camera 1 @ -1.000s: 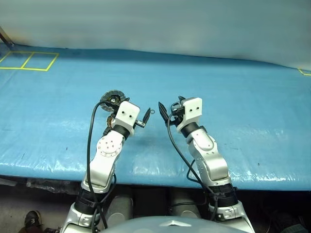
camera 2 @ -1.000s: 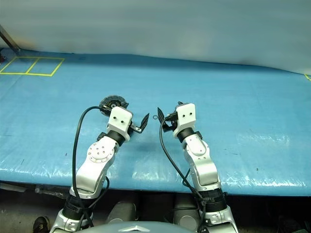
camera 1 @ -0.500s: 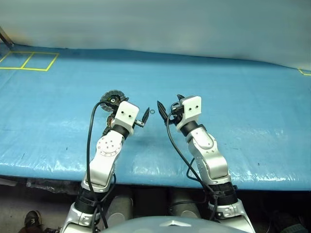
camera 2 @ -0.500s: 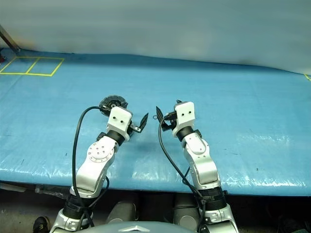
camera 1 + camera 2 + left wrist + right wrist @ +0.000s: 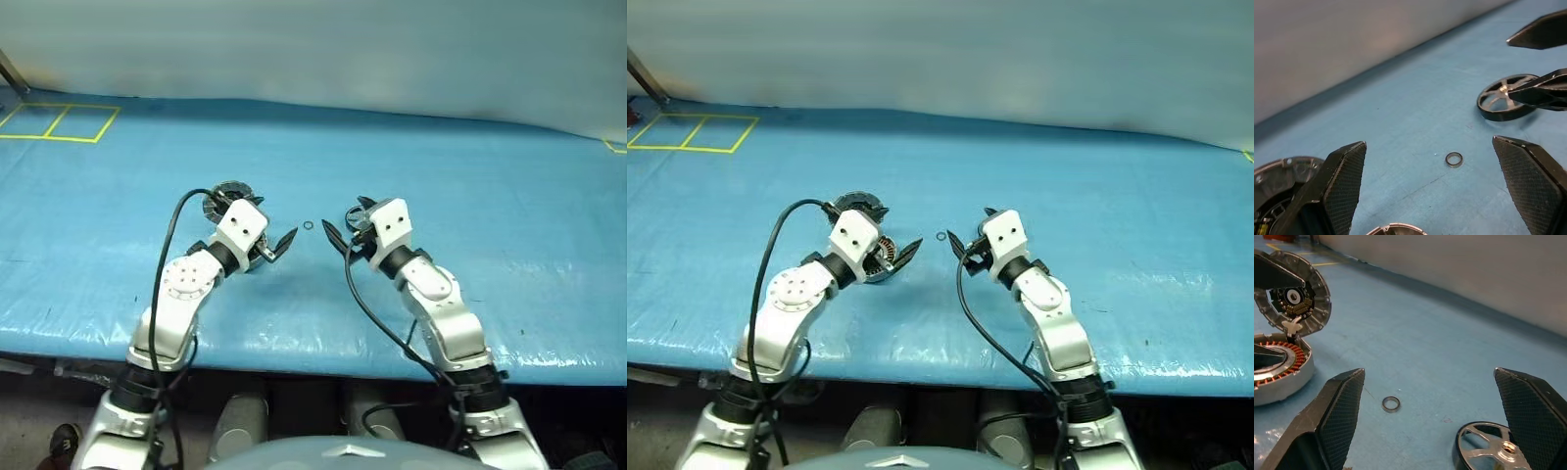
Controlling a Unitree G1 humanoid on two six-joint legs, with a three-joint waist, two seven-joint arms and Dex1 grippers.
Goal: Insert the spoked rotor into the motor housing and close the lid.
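lying loose on the blue table [image 5: 470, 176], the black-rimmed, silver-spoked rotor [image 5: 1492, 449] is not yet inserted; the copper-wound silver motor housing [image 5: 1276, 367] lies beside its upturned grey lid [image 5: 1300, 296]. left gripper [image 5: 277, 245] and right gripper [image 5: 336, 236] both spread, empty.

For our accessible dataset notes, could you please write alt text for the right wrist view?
The right gripper is open above a blue table cover, with a small metal ring lying between its fingers. The spoked rotor lies flat near one finger; farther off sits the motor housing with copper windings, its lid tilted up behind it.
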